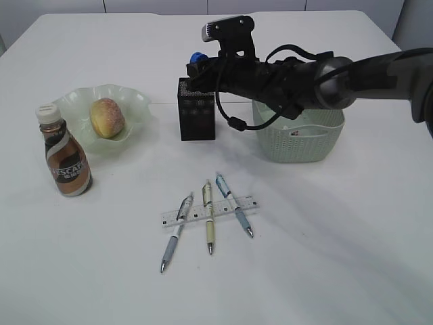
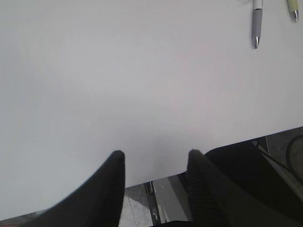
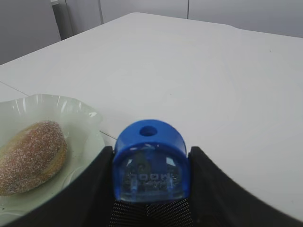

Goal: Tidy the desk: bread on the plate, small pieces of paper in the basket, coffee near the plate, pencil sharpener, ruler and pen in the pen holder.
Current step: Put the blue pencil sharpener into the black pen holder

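My right gripper (image 1: 198, 66) is shut on the blue pencil sharpener (image 1: 197, 57), also in the right wrist view (image 3: 151, 161), and holds it just above the black mesh pen holder (image 1: 196, 110). The bread (image 1: 107, 117) lies on the pale green plate (image 1: 139, 103). The coffee bottle (image 1: 65, 157) stands upright in front of the plate's left side. The clear ruler (image 1: 223, 210) lies on the table under three pens (image 1: 209, 215). My left gripper (image 2: 156, 158) is open and empty over the table's near edge, out of the exterior view. Two pen tips (image 2: 256, 28) show in the left wrist view.
A pale green basket (image 1: 301, 139) stands right of the pen holder, partly behind my right arm. What is in it cannot be made out. The table is white.
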Tool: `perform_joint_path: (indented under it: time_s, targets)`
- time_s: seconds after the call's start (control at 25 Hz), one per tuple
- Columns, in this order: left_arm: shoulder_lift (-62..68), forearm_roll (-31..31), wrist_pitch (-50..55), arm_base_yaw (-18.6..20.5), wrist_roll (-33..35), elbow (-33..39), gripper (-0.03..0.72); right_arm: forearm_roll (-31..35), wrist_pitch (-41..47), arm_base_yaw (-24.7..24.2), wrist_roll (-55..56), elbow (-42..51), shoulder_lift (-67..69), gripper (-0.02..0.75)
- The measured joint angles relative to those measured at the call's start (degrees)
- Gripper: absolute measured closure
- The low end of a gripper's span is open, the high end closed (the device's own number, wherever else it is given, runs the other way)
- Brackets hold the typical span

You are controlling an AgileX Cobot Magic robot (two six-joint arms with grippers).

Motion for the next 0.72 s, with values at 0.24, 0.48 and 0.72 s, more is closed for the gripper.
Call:
perform_joint_path:
  time_s: [0.24,0.48,0.72]
  targets:
    - [0.0,0.0,0.0,0.0,0.0,0.0,0.37,-0.26,0.21,0.0,0.12,0.0,0.27,0.381]
    - [0.0,0.0,0.0,0.0,0.0,0.0,0.37,-0.26,1.02,0.0,0.73,0.0,0.27,0.334]
    - [0.0,-0.29,0.0,0.0,0.0,0.0,0.37,-0.26,1.51,0.0,1.0,-1.09,0.38,0.321]
